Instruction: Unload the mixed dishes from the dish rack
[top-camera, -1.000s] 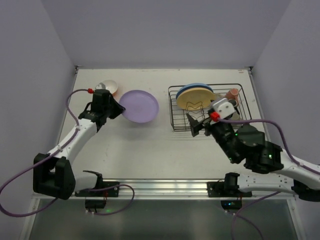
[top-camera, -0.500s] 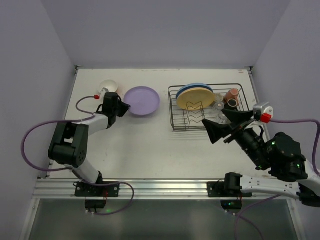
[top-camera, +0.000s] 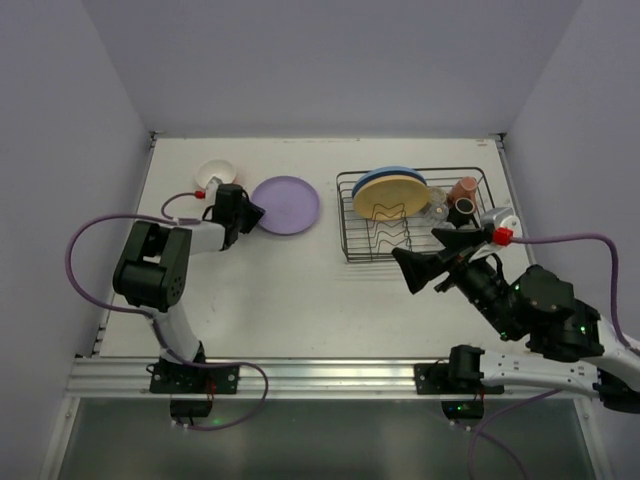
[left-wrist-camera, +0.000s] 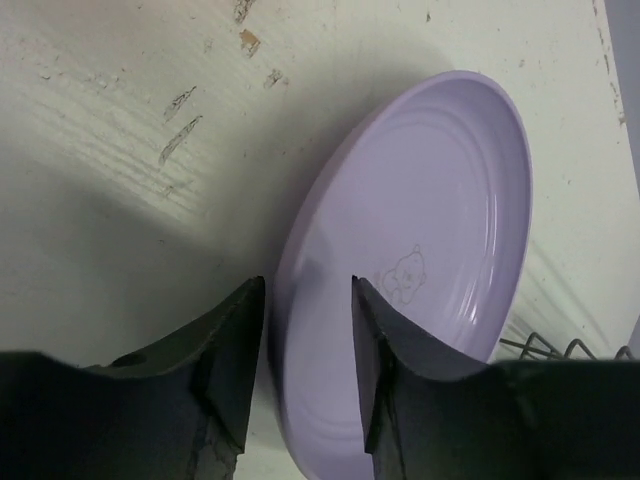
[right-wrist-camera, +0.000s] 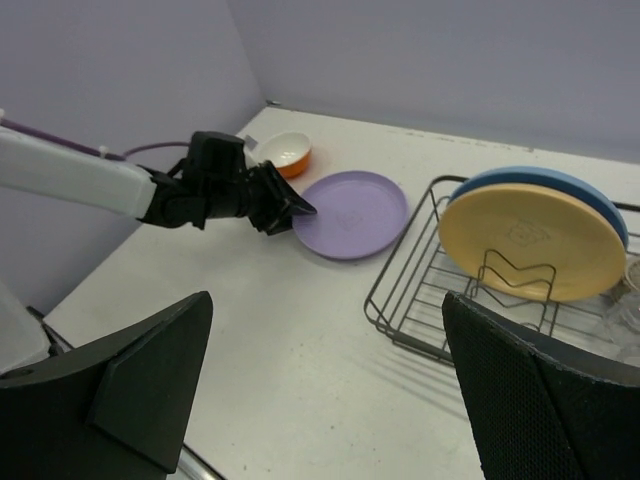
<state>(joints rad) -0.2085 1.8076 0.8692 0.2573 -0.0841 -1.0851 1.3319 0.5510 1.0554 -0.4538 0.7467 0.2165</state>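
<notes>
— What's by the left gripper (top-camera: 252, 215)?
— An orange bowl (top-camera: 216, 175), and the lilac plate (top-camera: 285, 204) flat on the table (rim between slightly parted fingers (left-wrist-camera: 225, 360)).
— The right gripper (top-camera: 427, 256)?
— Wide open, up high near the dish rack (top-camera: 385, 245).

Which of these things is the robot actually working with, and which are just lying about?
Part of the job: dish rack; tan plate, blue plate, pink mug, dark mug and clear glass inside it; lilac plate and orange bowl out on the table.
Just there: purple cables; metal rail at the near edge.
</notes>
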